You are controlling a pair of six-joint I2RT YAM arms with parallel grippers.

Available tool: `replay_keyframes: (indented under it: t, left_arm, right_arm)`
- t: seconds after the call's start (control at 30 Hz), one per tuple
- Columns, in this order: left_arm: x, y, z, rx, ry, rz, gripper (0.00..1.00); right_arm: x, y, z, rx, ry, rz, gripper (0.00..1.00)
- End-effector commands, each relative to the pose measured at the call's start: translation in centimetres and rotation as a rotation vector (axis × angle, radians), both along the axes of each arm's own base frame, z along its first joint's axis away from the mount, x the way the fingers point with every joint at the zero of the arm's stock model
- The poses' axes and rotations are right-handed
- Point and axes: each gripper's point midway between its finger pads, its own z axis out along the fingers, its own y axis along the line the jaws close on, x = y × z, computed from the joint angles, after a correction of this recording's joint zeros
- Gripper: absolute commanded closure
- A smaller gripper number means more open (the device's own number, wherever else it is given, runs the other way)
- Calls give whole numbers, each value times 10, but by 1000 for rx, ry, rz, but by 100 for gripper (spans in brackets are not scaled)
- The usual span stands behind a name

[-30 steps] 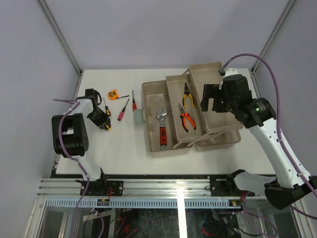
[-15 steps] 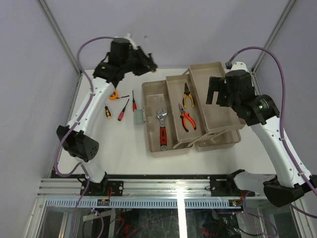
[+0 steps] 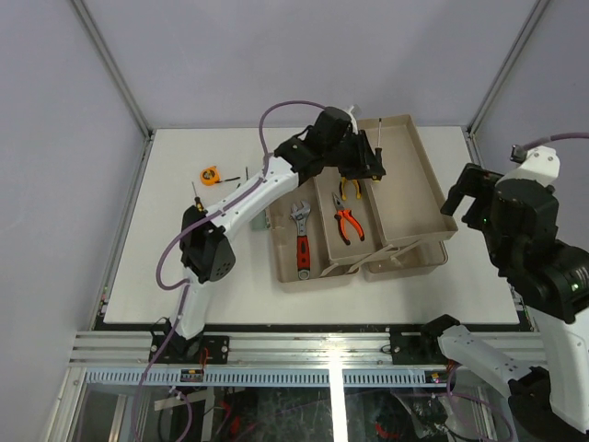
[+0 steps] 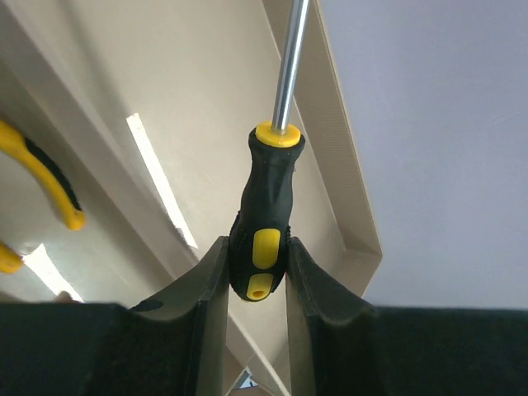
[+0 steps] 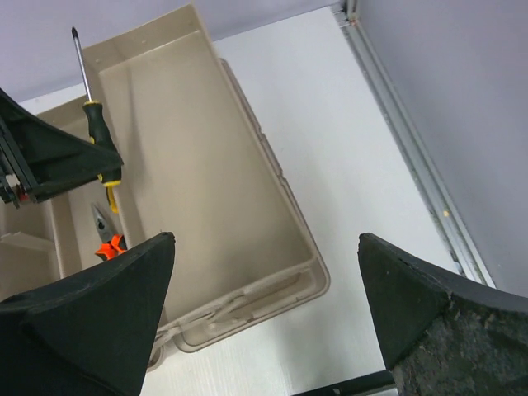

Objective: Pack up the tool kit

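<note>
Left arm's stretched right across the table (image 3: 184, 276) here, and the left gripper (image 3: 364, 164) is clamped on a black-and-yellow screwdriver (image 4: 264, 210). Look at the wrist view: both fingers (image 4: 216, 285) squeeze the fat end of the handle, and the steel shaft pokes away toward the far wall. It hangs over the right-hand tray (image 3: 419, 184) of the toolbox (image 3: 276, 216), near that tray's far left corner. The toolbox sits spread open on the right half of the table. There's a red-handled wrench (image 3: 301, 241) in its left compartment, with yellow pliers (image 3: 350, 189) and orange pliers (image 3: 347, 224) in the middle tray. The orange tape measure (image 3: 211, 174) lies out on the table, well to the left. The right gripper (image 3: 465, 198) hovers off the toolbox's right side, jaws spread wide, holding nothing.
</note>
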Motion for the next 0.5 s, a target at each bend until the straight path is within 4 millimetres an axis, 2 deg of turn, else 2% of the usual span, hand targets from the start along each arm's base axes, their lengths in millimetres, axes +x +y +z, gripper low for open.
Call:
replay_keyframes:
  t: [0.0, 0.2, 0.3, 0.4, 0.47]
  left_arm:
    - [-10, -23, 33, -94, -58, 14, 100]
    - [-31, -46, 14, -86, 1, 20, 100]
    - [-35, -49, 4, -84, 42, 50, 100]
    - [-35, -47, -7, -59, 70, 80, 96]
    - [-35, -45, -13, -45, 84, 91, 88]
  right_arm:
    - [-17, -25, 7, -22, -20, -104, 0]
    - [-17, -25, 4, -37, -10, -97, 1]
    - [-17, -26, 5, -48, -8, -93, 1]
    - [-18, -27, 5, -57, -8, -93, 1]
    - [-19, -28, 6, -61, -8, -93, 0]
